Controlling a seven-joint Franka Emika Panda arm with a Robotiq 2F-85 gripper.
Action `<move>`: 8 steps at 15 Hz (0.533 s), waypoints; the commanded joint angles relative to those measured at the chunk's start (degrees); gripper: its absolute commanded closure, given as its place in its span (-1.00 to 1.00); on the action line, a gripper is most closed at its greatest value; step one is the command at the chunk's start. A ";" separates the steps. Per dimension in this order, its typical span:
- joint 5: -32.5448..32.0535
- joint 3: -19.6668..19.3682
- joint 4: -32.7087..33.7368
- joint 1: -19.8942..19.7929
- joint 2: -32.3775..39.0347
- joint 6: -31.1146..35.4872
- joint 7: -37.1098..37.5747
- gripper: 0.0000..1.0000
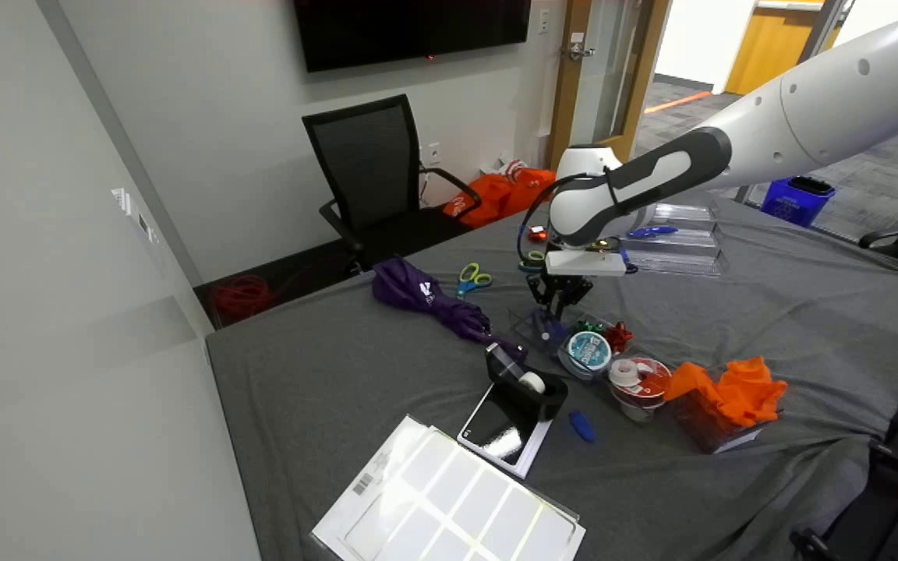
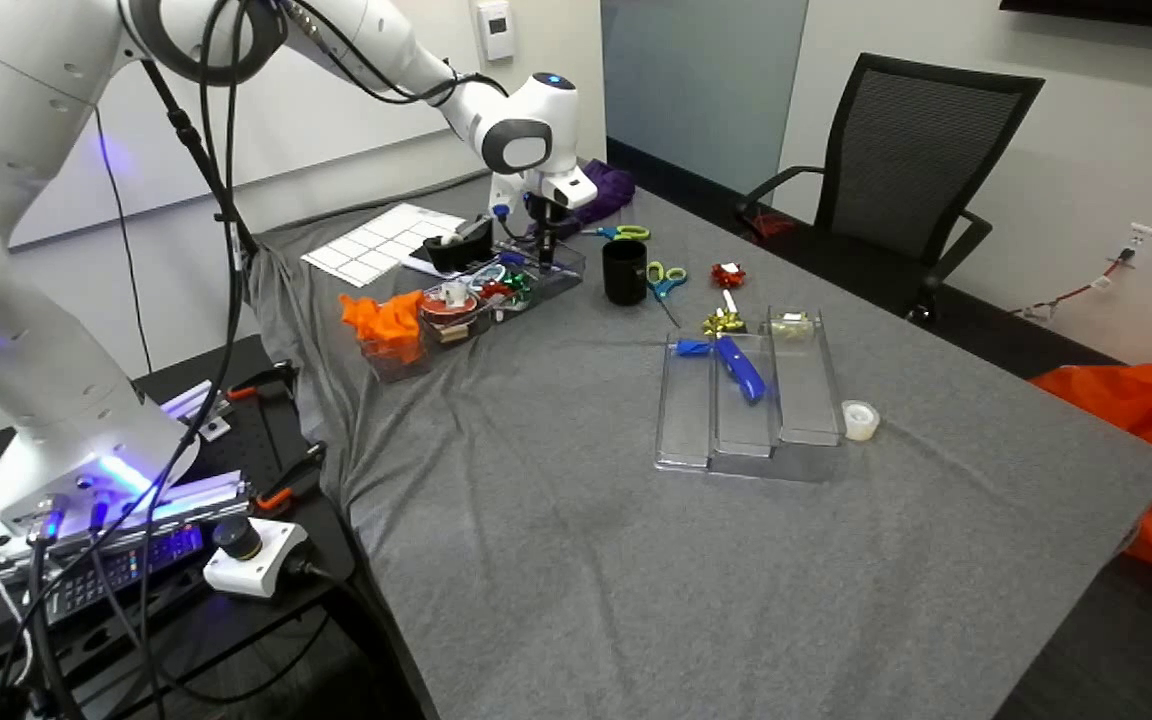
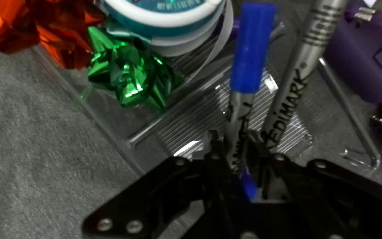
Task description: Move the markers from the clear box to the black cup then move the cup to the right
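Note:
The clear box (image 2: 568, 280) sits on the far part of the table and also shows in the wrist view (image 3: 162, 122). My gripper (image 3: 234, 139) points down into it, with its fingers close on both sides of a blue-capped marker (image 3: 250, 49). It is partly open around that marker's silver barrel. A second silver marker (image 3: 292, 86) leans beside the right finger, outside the jaws. The gripper also shows over the box in both exterior views (image 1: 558, 308) (image 2: 546, 255). The black cup (image 2: 625, 272) stands upright beside the box; I cannot make it out in the remaining views.
The box also holds a green bow (image 3: 134, 73) and a ribbon spool (image 3: 174, 23). A purple umbrella (image 1: 433, 300), a tape dispenser (image 1: 542, 397) and an orange cloth (image 1: 737, 389) are around it. Scissors (image 2: 666, 278) lie beside the cup. A stepped clear organizer (image 2: 681, 420) stands nearby.

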 commanded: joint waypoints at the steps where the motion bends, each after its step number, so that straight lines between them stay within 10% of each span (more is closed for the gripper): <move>1: -1.55 -0.98 1.63 0.75 2.73 -0.91 1.15 -0.14; 3: -1.93 -1.06 1.95 0.85 3.54 -1.05 1.48 -0.30; 4: -2.03 -1.04 2.21 0.93 3.47 -1.41 1.65 0.46; 8: -2.31 -0.86 2.26 0.78 3.62 -1.52 1.62 0.69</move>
